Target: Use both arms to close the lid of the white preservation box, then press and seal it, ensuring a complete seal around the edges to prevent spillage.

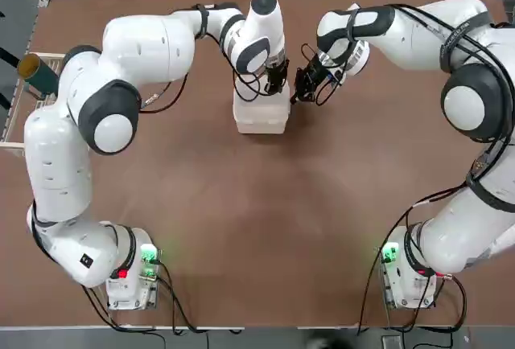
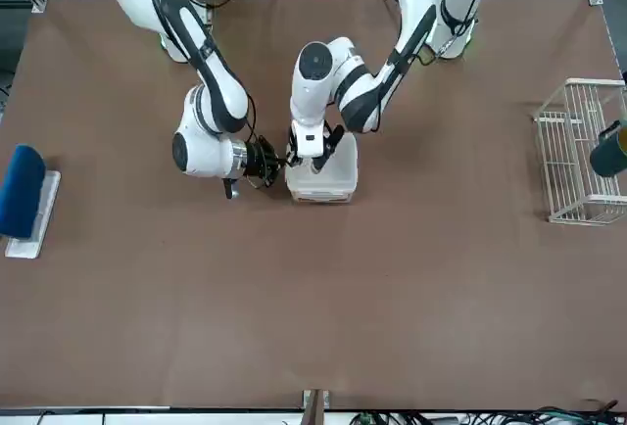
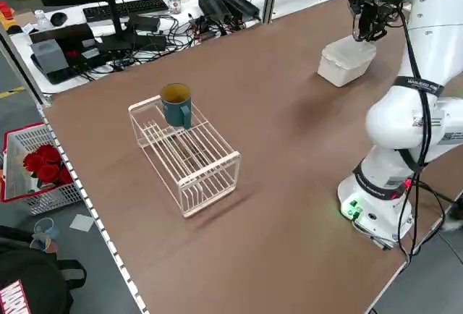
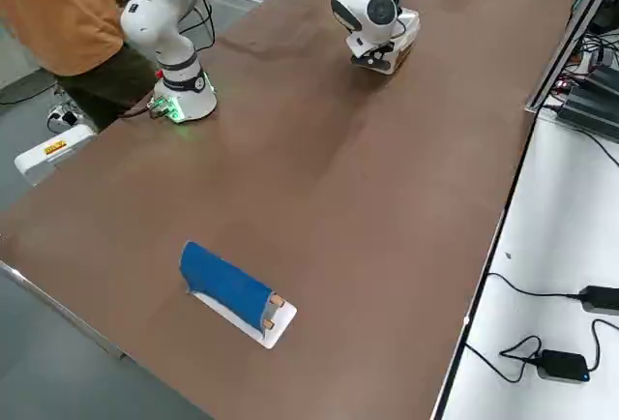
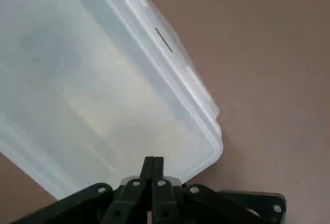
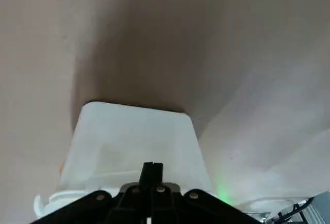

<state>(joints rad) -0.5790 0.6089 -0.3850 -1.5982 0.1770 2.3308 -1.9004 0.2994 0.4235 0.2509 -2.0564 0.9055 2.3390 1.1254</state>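
Note:
The white preservation box (image 1: 260, 112) stands at the table's far middle, and its lid (image 5: 98, 74) lies flat down on it. My left gripper (image 1: 276, 82) is shut, with its tips down on the lid near the far end of the box (image 2: 323, 178). My right gripper (image 1: 301, 90) is also shut; it points sideways at the right side of the box, at or very near the edges. In the right wrist view the shut fingers (image 6: 152, 168) sit right against the box wall (image 6: 134, 136). Neither gripper holds anything.
A white wire rack (image 1: 22, 116) with a teal mug (image 3: 176, 104) stands at the table's left edge. A blue roll on a white base (image 2: 24, 195) lies at the far right. A person in orange (image 4: 48, 4) stands beside the right arm's base.

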